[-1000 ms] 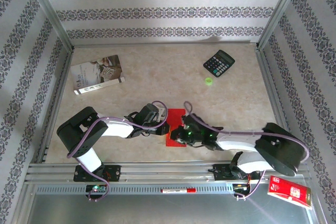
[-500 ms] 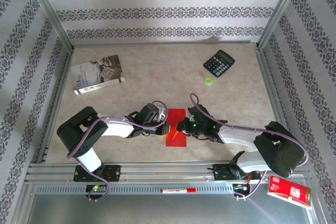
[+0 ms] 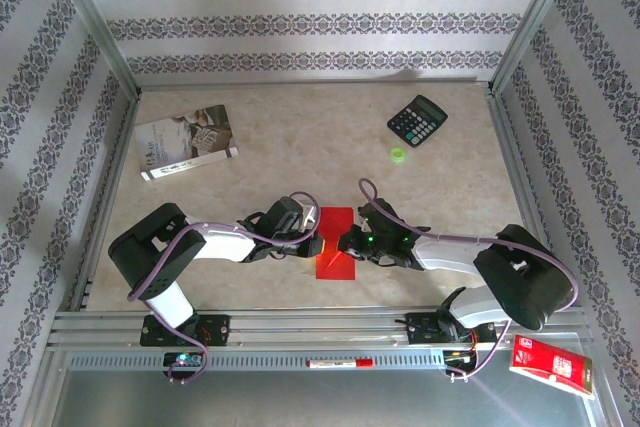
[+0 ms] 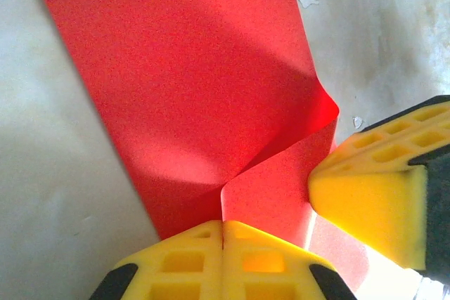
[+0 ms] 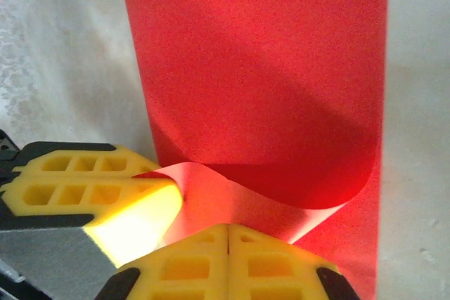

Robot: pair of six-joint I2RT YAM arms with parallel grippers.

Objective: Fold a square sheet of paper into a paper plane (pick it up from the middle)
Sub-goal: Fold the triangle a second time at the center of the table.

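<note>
The square sheet of paper (image 3: 337,222), bright red, lies folded into a narrow strip on the table between my two grippers. The left gripper (image 3: 316,244) is at its left edge and the right gripper (image 3: 346,243) at its right edge, tips almost meeting. In the left wrist view the sheet (image 4: 183,68) has a flap curling up, and the flap's edge runs into the seam of my shut left gripper (image 4: 223,224). In the right wrist view the raised flap of the sheet (image 5: 260,68) ends at my shut right gripper (image 5: 228,228). No paper plane shape is visible.
A black calculator (image 3: 417,120) and a small green piece (image 3: 398,154) sit at the back right. A grey-white booklet (image 3: 186,141) lies at the back left. A glossy red packet (image 3: 552,362) rests off the table at the front right. Metal frame rails border the table.
The right gripper has moved away from me and slightly right. The left gripper has stayed put.
</note>
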